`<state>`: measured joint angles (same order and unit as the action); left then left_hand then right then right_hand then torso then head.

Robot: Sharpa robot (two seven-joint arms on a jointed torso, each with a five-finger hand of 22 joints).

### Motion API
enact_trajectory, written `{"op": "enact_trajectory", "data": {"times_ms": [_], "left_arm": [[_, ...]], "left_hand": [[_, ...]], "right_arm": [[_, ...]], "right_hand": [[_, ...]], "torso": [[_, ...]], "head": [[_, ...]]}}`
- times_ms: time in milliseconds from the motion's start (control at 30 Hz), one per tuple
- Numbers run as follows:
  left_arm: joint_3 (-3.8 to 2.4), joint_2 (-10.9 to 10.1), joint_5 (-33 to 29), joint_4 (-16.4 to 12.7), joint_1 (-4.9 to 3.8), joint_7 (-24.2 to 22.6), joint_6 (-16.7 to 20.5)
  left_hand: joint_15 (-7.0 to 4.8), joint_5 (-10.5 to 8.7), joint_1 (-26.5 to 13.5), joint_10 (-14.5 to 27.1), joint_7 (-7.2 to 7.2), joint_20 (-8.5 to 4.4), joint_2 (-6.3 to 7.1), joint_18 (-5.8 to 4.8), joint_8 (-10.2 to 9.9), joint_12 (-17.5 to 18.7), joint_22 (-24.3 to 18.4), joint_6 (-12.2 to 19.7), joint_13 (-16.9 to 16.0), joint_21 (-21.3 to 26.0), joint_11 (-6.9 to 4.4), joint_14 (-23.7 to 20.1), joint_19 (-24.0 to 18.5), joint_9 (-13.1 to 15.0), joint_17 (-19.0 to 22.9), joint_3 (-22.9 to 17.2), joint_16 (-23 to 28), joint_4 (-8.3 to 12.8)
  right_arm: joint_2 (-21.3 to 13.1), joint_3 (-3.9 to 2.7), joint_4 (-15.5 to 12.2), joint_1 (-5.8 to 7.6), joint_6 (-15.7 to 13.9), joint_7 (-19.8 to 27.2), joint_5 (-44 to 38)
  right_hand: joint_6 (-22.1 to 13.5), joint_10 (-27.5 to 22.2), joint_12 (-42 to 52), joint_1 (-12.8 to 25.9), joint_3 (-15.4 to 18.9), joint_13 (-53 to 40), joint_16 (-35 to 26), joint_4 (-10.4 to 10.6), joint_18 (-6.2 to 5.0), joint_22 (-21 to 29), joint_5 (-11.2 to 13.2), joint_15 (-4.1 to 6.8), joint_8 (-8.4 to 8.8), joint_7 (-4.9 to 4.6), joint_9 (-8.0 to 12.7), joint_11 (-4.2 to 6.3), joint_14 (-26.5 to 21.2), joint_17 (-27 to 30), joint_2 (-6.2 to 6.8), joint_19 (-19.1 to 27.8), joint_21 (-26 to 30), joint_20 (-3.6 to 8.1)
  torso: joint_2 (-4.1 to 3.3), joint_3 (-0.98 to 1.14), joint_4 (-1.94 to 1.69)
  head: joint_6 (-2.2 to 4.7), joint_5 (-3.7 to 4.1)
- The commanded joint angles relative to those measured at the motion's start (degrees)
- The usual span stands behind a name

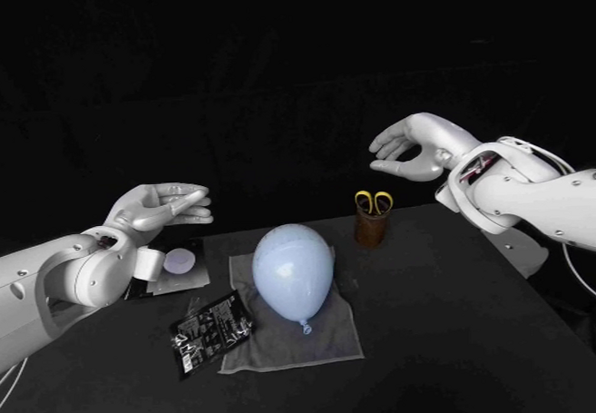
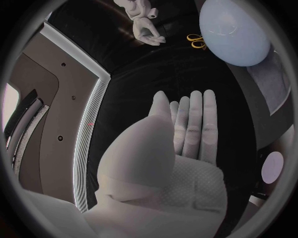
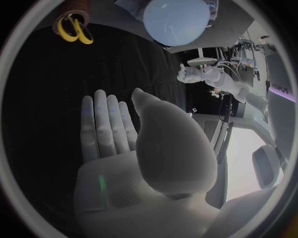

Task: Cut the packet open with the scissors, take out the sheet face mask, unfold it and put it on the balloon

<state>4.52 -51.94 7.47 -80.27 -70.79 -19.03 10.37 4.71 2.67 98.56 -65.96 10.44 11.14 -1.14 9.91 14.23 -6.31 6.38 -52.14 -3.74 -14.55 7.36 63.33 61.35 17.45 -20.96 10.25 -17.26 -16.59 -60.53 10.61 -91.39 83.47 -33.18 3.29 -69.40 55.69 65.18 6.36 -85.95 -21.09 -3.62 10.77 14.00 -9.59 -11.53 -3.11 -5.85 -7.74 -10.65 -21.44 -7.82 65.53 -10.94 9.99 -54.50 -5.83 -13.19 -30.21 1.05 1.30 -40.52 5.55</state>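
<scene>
Aloft, left hand (image 1: 161, 208) empty, right hand (image 1: 411, 149) empty

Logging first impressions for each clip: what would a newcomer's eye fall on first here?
The pale blue balloon, lying on a grey cloth in the middle of the black table. Next, the left hand and right hand, both raised above the table and holding nothing. The yellow-handled scissors stand in a brown holder behind the balloon; the black packet lies at the cloth's edge.
</scene>
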Motion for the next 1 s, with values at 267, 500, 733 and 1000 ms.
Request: {"op": "enact_trajectory", "data": {"times_ms": [267, 500, 733, 1000], "left_arm": [[0.26, -3.7, 13.12, -5.85, 4.62, 1.05, 2.43], [0.79, -5.07, 24.57, -6.73, 7.64, 3.56, 5.58], [1.02, -5.64, 39.03, -6.86, 8.93, 7.68, 8.59], [1.31, -4.9, 51.27, -7.34, 9.49, 16.33, 6.36]], "left_hand": [[-0.02, 0.2, -1.14, 2.17, 1.15, -0.85, 1.23, 0.45, -2.12, 2.19, 1.28, 2.35, -0.04, -2.79, 0.87, 1.42, 2.21, -0.98, -4.71, 4.08, -5.86, 0.24], [0.87, 0.15, -3.18, 4.5, 1.7, -0.14, 2.05, 0.24, -1.7, 0.83, 1.97, 3.13, -0.66, -3.74, 1.47, -4.83, -0.3, -0.6, -10.31, 6.46, -12.58, 0.15], [1.27, 0.1, -5.24, 3.53, 0.85, 1.09, 3.87, -0.02, -0.74, -0.8, 1.78, 2.86, -0.99, -2.94, 1.1, -10.96, -4.42, -0.11, -12.17, 7.01, -14.86, -0.1], [5.46, 0.26, -10.49, 11.27, 3.68, 5.45, 14.43, -3.7, -2.6, 0.37, -2.37, 8.87, -0.09, 6.02, 4.4, -25.31, -20.4, -0.96, -8.79, -1.33, -10.46, -0.53]], "right_arm": [[-0.6, 0.41, -9.44, -2.92, -0.07, 9.33, 13.32], [0.49, 0.51, -12.39, -6.69, 0.48, 8.61, 13.6], [1.56, 0.57, -13.95, -10.1, 0.58, 7.57, 13.68], [2.27, 0.59, -14.65, -12.7, 1.69, 6.32, 13.75]], "right_hand": [[2.06, 3.64, -1.77, -0.21, -2.79, -0.01, 2.17, -1.19, -1.04, -0.84, 0.03, 1.97, 0.02, 0.51, 0.77, 1.05, 5.86, -1.95, 0.27, -7.1, -3.38, 2.5], [3.4, 5.83, -2.33, 1.31, -2.16, -0.1, 7.98, -1.86, -0.93, -3.67, -0.02, 4.58, -0.05, 0.97, 1.12, 2.21, 15.84, -6.13, 0.68, -14.72, -8.88, 5.69], [4.46, 8.77, -2.67, 3.33, -2.92, -0.56, 27.39, -2.55, -0.49, -11.13, -0.22, 6.81, -0.62, 2.47, 1.39, 3.78, 19.73, -19.56, 1.05, -19.67, -19.07, 8.31], [3.14, 8.63, -2.59, 4.52, -3.7, -0.98, 45.78, -2.75, 0.63, -23.89, 0.03, 6.68, -1.45, 2.2, 0.9, 3.78, 19.46, -35.7, 1.54, -20.86, -32.07, 8.51]], "torso": [[0.23, -0.46, -0.6], [0.69, -0.91, -0.97], [1.1, -1.09, -1.16], [1.11, -1.06, -1.13]], "head": [[-4.31, -8.59], [-6.68, -12.63], [-8.23, -15.14], [-8.57, -16.03]]}}
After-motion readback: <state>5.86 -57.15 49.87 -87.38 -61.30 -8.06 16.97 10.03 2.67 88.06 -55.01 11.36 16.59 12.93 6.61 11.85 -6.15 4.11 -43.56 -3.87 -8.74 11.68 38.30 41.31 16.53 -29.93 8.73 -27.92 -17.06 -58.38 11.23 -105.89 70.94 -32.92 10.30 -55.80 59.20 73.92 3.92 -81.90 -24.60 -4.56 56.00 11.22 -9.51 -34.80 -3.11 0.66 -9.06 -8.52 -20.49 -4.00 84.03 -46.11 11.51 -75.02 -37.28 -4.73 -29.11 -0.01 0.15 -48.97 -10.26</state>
